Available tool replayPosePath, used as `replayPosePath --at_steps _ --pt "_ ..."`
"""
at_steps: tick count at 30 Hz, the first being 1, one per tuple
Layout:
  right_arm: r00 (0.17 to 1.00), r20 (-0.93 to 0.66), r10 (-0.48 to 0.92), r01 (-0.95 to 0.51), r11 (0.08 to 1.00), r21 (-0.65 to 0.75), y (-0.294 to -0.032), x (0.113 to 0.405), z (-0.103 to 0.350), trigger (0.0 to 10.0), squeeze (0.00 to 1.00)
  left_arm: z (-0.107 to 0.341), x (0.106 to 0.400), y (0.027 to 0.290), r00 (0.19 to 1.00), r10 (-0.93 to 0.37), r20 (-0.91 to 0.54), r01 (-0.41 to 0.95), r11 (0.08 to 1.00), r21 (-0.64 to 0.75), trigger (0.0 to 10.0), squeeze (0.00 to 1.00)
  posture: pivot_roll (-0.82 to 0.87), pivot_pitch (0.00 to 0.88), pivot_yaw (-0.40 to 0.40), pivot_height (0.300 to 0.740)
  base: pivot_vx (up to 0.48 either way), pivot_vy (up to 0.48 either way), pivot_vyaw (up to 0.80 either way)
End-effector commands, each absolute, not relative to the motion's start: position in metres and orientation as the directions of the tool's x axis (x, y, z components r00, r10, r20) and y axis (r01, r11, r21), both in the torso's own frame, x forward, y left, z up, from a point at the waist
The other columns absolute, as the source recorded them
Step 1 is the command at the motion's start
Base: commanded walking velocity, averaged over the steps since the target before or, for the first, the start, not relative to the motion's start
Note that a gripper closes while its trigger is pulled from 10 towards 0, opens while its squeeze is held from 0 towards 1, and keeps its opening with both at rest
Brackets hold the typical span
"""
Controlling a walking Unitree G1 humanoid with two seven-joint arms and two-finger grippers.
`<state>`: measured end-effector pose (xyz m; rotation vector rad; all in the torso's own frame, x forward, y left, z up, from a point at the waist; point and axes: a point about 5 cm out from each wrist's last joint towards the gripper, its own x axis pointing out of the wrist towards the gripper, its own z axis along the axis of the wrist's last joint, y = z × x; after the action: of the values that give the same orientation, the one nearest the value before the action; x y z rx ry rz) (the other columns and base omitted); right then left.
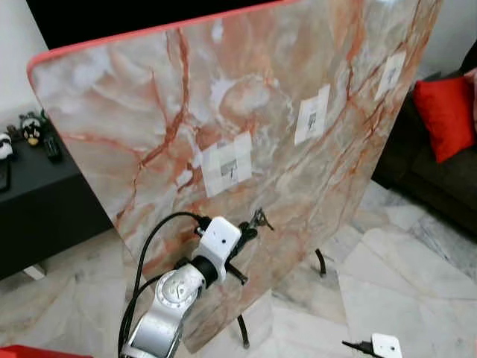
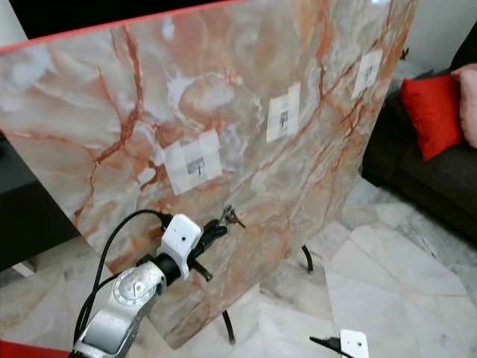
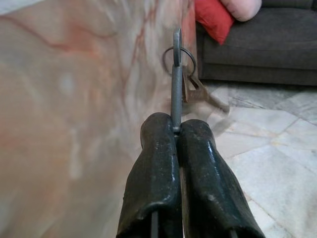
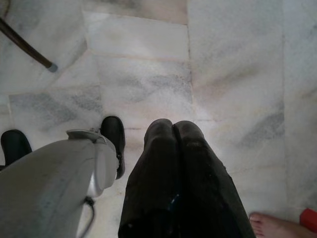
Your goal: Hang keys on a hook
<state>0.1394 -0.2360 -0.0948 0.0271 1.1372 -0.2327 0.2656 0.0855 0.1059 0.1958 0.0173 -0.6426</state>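
Nearest to me, my left gripper point(image 3: 177, 133) has both fingers pressed together on the flat shank of the keys point(image 3: 184, 74). The ring and a second key dangle off the far end, just beside the marble board point(image 1: 149, 112). From the head camera, that bunch sits below the closest taped hook point(image 1: 229, 168) and a little to its right, so I still need to lift and shift left. My worry is the grip: it is a thin pinch on one blade, and if the ring scrapes the board on the way up the key could pivot or slip out. The hook itself is small and I cannot make out its shape well, so I might misjudge where its tip opens and push the ring against the tape instead. Farther along the board are two more taped hooks point(image 1: 313, 114). My right gripper point(image 4: 173, 130) hangs idle, fingers together, over the floor point(image 4: 233, 74).
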Motion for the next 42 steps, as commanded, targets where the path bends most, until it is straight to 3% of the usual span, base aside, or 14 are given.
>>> replayPosePath --at_steps 1,42 --pt "0.397 -0.902 -0.172 0.202 0.975 -0.097 -0.237 0.138 -0.095 10.0 0.0 0.118 0.267 0.084 0.794 -0.607 -0.026 0.6 0.777 0.187 10.0 0.0 0.0 0.0 -0.036 0.74 0.0 0.0 0.0" --pt "0.406 -0.902 -0.146 0.173 0.982 -0.081 -0.233 0.139 -0.095 10.0 0.0 0.16 0.289 0.095 0.866 -0.48 0.137 0.466 0.876 0.121 10.0 0.0 -0.01 0.0 -0.021 0.74 0.0 0.0 0.0"
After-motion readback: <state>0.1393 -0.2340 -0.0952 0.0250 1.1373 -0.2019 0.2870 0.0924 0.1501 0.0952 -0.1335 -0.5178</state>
